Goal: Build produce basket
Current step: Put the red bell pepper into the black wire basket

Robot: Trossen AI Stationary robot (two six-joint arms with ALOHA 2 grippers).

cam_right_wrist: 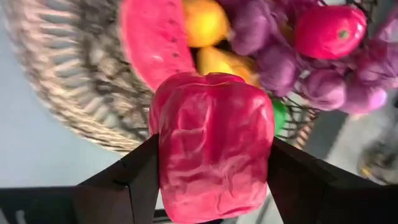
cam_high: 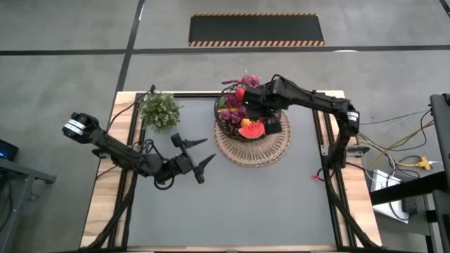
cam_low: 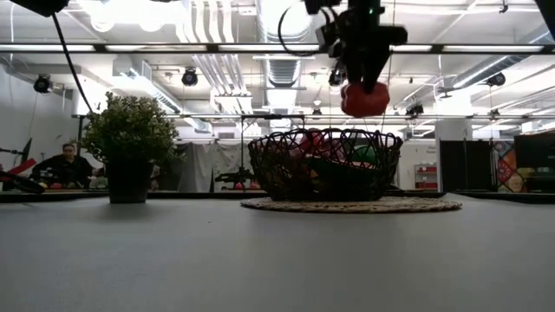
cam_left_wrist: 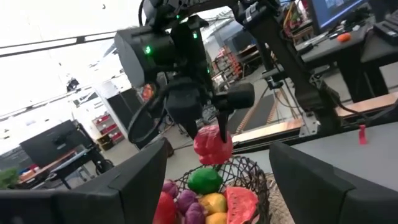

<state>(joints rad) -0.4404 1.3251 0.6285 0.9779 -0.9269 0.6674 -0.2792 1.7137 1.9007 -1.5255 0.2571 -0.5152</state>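
Left hand: nearest the front of the desk, held high over bare grey surface, its fingers spread wide with nothing between them; it faces the basket from well apart.
Woven mat: flat round tan mat on the desk, under the basket.
Basket: dark wire-mesh bowl standing on the mat, toward the far middle of the desk.
Produce in the basket: a watermelon slice at the near side, a green lime, a yellow fruit, purple grapes and a red round fruit, all lying inside the wire bowl.
Right hand: directly above the basket, pointing down, its fingers closed on a red pepper.
Red pepper: pinched at both sides between the two dark fingers, hanging clear above the basket rim and apart from the fruit below; in the low view it sits over the basket's right half.
Leafy plant: bushy green plant in a dark pot, on the desk's far left, well apart from the basket.
Person: seated in the room beyond the desk, at the far left of the low view.
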